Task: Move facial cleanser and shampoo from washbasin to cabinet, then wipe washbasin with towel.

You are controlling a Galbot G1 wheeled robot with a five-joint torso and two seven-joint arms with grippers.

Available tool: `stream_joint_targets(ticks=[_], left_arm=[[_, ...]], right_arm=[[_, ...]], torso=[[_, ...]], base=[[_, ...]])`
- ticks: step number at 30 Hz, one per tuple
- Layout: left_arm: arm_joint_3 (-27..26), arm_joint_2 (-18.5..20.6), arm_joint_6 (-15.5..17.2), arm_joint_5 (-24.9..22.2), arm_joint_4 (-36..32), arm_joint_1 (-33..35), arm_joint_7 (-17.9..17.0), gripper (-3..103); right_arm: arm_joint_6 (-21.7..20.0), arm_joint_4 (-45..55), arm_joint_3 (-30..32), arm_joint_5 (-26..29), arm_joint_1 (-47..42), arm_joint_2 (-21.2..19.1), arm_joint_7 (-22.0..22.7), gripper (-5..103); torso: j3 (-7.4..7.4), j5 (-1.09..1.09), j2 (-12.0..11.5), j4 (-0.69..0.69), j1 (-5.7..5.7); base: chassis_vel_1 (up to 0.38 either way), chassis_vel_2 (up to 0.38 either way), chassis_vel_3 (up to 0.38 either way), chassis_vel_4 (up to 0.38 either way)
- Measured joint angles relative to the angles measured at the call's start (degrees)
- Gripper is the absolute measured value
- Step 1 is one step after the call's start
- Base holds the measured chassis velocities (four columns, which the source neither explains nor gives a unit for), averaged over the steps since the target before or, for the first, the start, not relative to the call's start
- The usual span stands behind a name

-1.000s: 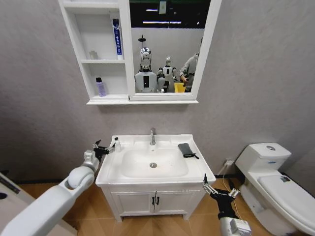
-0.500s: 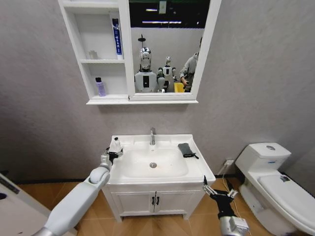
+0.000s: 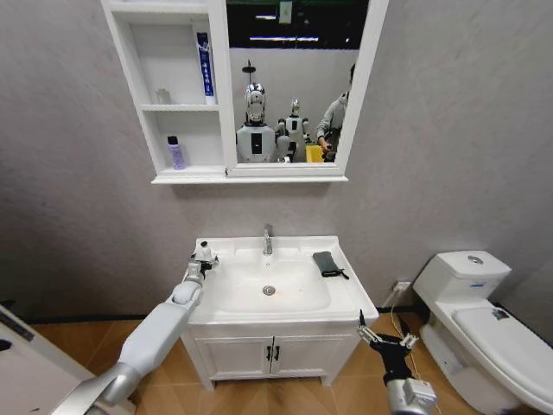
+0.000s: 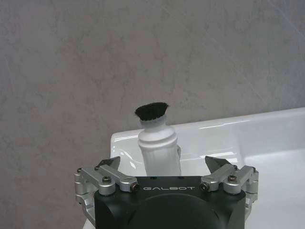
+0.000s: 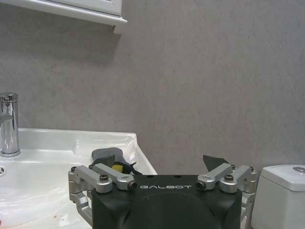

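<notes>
Head view: the left gripper (image 3: 204, 261) sits at centre-left of the frame, at the back left corner of the washbasin (image 3: 346, 285), level with a small white bottle (image 3: 205, 252) with a dark cap. The towel (image 3: 326, 264) lies on the basin's right rim, right of centre. The cabinet (image 3: 130, 52) fills the upper left; a purple bottle (image 3: 175, 153) stands on its lowest shelf and a blue tube (image 3: 205, 65) on the shelf above. The right gripper (image 3: 383, 339) hangs low, at lower right, in front of the vanity corner.

Left wrist view: the white bottle (image 4: 158, 145) stands upright at frame centre, between the two fingertips (image 4: 108, 163). The fingers are spread wide, neither touching it. To grip well, centre the body between the pads and close squarely below the neck, so the bottle does not tip.

Right wrist view: the right gripper (image 5: 162, 164) is idle, fingers apart and holding nothing; the towel (image 5: 107, 156) lies beyond it, the tap (image 5: 8, 125) at far left.
</notes>
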Motion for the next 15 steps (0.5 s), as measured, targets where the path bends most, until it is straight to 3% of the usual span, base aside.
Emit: stream_joint_targets(ticks=[5,8,12,15], left_arm=[[-0.2,-0.4,-0.9,0.1,1.1,-0.7,1.5,93],[-0.4,0.2,-1.4,-0.2,1.0,0.0,2.3,77],[-0.6,0.7,-1.5,-0.4,0.8,0.4,2.3,66],[-0.8,0.9,-1.8,-0.7,0.8,0.5,2.4,50]], right_arm=[[0.0,-0.1,-0.1,0.0,0.2,0.1,0.0,100],[0.0,-0.1,-0.1,0.0,0.1,0.3,0.0,100],[0.0,-0.1,0.0,0.0,0.1,0.2,0.1,100],[0.0,0.1,0.0,0.0,0.1,0.2,0.1,100]], torso=[[0.0,0.0,0.0,0.01,0.0],[0.0,-0.01,0.0,0.01,0.0],[-0.01,-0.01,0.0,0.02,0.0],[-0.01,-0.01,0.0,0.01,0.0]], base=[[0.0,0.0,0.0,0.0],[0.0,0.0,0.0,0.0],[0.0,0.0,0.0,0.0],[0.0,0.0,0.0,0.0]])
